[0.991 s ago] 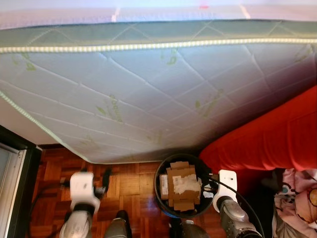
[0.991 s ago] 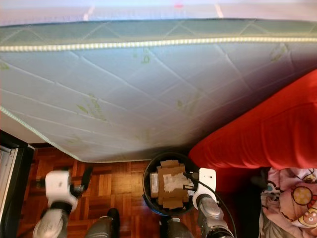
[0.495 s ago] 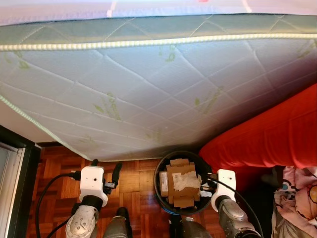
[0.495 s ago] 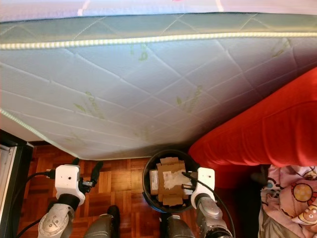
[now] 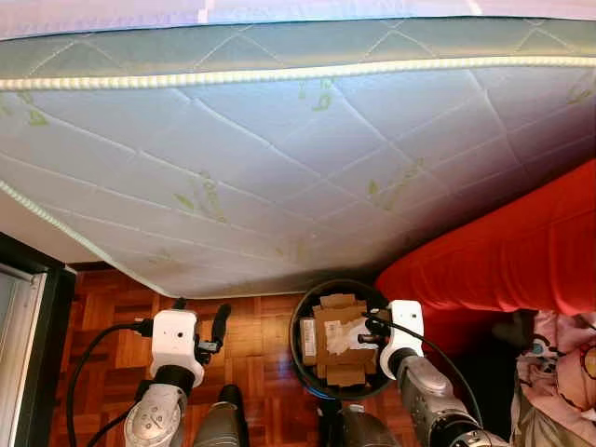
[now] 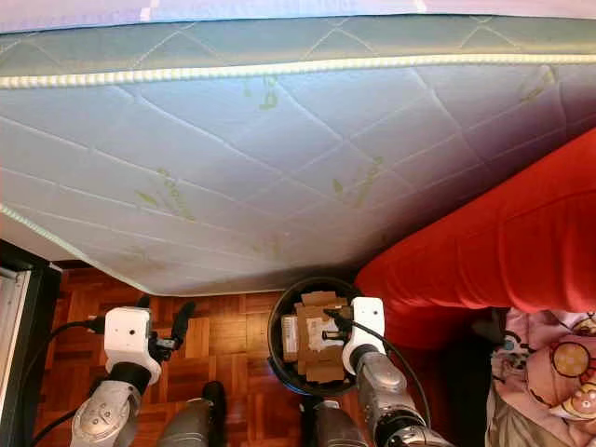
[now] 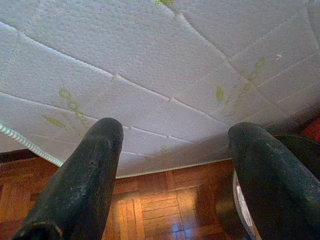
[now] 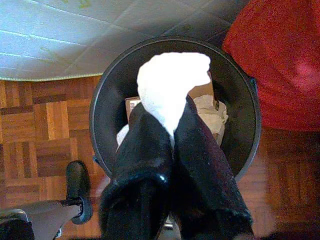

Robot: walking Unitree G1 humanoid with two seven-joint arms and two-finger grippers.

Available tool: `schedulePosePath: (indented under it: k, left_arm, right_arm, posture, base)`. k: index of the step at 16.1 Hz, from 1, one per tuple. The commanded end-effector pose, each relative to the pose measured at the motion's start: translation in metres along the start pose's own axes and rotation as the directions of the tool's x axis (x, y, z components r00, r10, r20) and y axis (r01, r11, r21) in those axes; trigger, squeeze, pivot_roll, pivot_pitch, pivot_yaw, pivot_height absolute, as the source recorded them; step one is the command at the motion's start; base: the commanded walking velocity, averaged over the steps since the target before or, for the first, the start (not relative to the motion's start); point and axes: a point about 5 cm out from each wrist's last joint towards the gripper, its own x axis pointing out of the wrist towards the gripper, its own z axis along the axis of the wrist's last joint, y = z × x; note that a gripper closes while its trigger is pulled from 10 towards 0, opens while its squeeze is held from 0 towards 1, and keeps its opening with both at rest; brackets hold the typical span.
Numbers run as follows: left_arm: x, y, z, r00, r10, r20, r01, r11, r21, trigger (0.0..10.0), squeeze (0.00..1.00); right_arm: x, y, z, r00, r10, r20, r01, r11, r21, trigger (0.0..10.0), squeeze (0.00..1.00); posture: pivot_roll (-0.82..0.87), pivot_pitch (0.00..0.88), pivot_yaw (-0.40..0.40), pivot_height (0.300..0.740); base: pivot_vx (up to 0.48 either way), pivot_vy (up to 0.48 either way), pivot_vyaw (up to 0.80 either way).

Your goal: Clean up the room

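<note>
Now my right gripper pinches a white crumpled tissue right above the black bin; best to part these fingers squarely over its cardboard. My left gripper hangs open.

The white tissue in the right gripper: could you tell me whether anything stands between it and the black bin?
Nothing visible does. The right gripper holds the white tissue directly over the open mouth of the black bin, with only cardboard and crumpled paper inside below it.
</note>
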Motion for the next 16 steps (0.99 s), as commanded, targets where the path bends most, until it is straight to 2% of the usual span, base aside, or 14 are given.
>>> schedulePosePath:
  k: [1, 2, 3, 4, 5, 16]
  left_arm:
    - [-0.0064, -0.0025, -0.0062, 0.999, 0.000, -0.037, 0.000, 1.000, -0.013, 10.0, 0.00]
    - [-0.0062, -0.0026, -0.0054, 0.999, 0.000, -0.035, 0.000, 1.000, -0.014, 10.0, 0.00]
    - [-0.0065, -0.0021, -0.0046, 0.999, -0.001, -0.035, 0.000, 1.000, -0.014, 10.0, 0.00]
    - [-0.0066, -0.0020, -0.0045, 0.999, -0.001, -0.035, 0.000, 1.000, -0.014, 10.0, 0.00]
    - [-0.0069, -0.0013, -0.0045, 0.999, 0.000, -0.038, -0.001, 1.000, -0.013, 10.0, 0.00]
    - [-0.0049, -0.0005, -0.0032, 0.999, 0.005, -0.041, -0.006, 1.000, -0.011, 10.0, 0.00]
  right_arm:
    - [-0.0037, 0.0012, -0.0141, 0.999, 0.008, -0.046, -0.008, 1.000, 0.000, 10.0, 0.00]
    - [-0.0037, 0.0021, -0.0150, 0.999, 0.010, -0.049, -0.010, 1.000, 0.001, 10.0, 0.00]
    - [-0.0040, 0.0028, -0.0164, 0.999, 0.010, -0.052, -0.009, 1.000, 0.007, 10.0, 0.53]
    - [-0.0041, 0.0027, -0.0165, 0.999, 0.009, -0.052, -0.009, 1.000, 0.009, 10.0, 0.53]
    - [-0.0042, 0.0032, -0.0169, 0.999, 0.012, -0.052, -0.011, 1.000, 0.011, 10.0, 1.00]
    - [-0.0048, 0.0076, -0.0219, 0.996, 0.048, -0.079, -0.047, 0.999, 0.017, 10.0, 1.00]
  posture:
    - [0.14, 0.428, -0.061, 0.740]
    - [0.15, 0.430, -0.058, 0.740]
    - [0.15, 0.432, -0.056, 0.740]
    - [0.15, 0.432, -0.056, 0.740]
    - [0.15, 0.432, -0.055, 0.740]
    - [0.15, 0.430, -0.053, 0.740]
  base:
    - [0.000, 0.000, 0.00]
    - [0.000, 0.000, 0.00]
    - [0.000, 0.000, 0.00]
    - [0.000, 0.000, 0.00]
    - [0.000, 0.000, 0.00]
    - [0.000, 0.000, 0.00]
